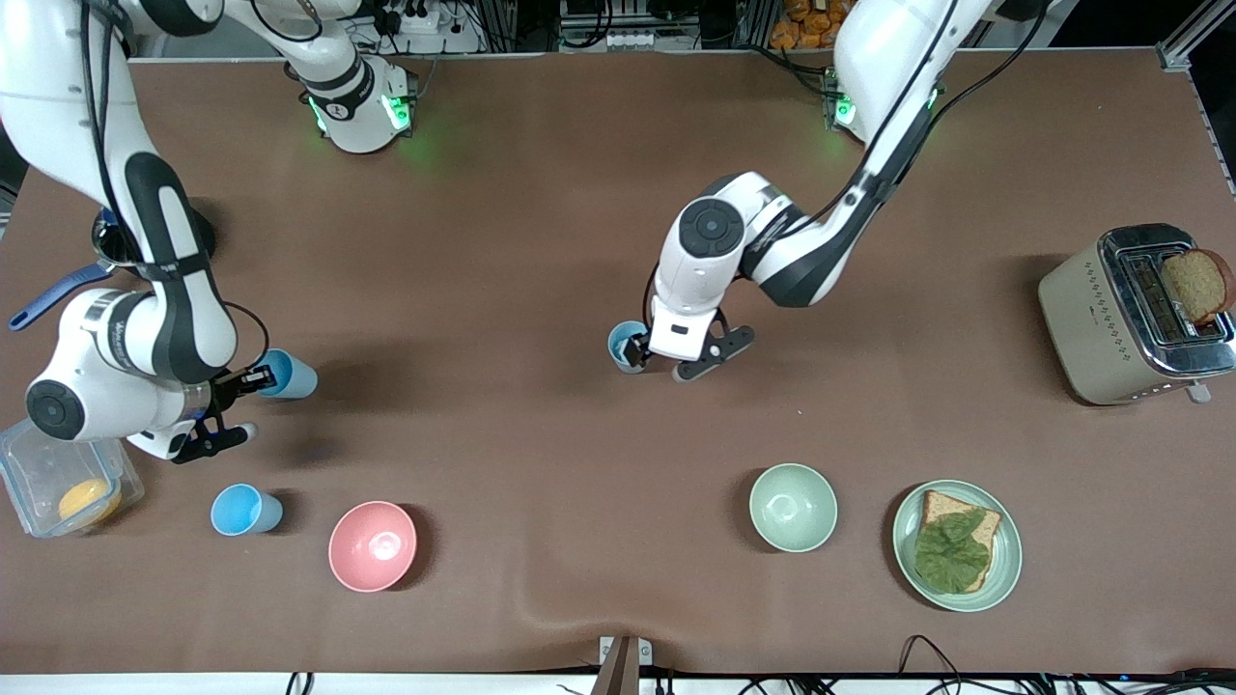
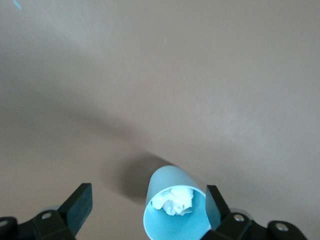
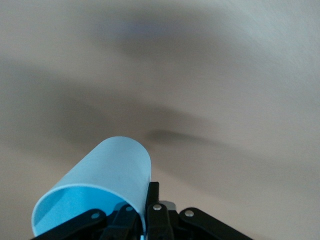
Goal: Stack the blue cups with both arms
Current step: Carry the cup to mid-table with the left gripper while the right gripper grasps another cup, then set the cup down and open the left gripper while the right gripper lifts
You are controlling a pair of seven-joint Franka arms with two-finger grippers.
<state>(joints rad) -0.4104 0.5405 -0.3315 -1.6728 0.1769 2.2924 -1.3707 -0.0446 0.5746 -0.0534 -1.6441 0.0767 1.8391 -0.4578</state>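
Note:
One blue cup (image 1: 623, 340) stands near the table's middle with crumpled white paper inside. My left gripper (image 1: 664, 361) is open above it; in the left wrist view the cup (image 2: 172, 212) appears between the fingers (image 2: 79, 206), close to one of them. My right gripper (image 1: 256, 379) is shut on the rim of a second blue cup (image 1: 288, 375), tilted and held above the table at the right arm's end. In the right wrist view one finger is inside this cup (image 3: 100, 182) and one outside. A third blue cup (image 1: 245, 510) stands upright nearer the front camera.
A pink bowl (image 1: 372, 545) stands beside the third cup. A green bowl (image 1: 793, 507) and a green plate (image 1: 1004, 569) with bread and lettuce lie toward the left arm's end. A toaster (image 1: 1101, 319) holds bread. A clear container (image 1: 29, 463) sits under the right arm.

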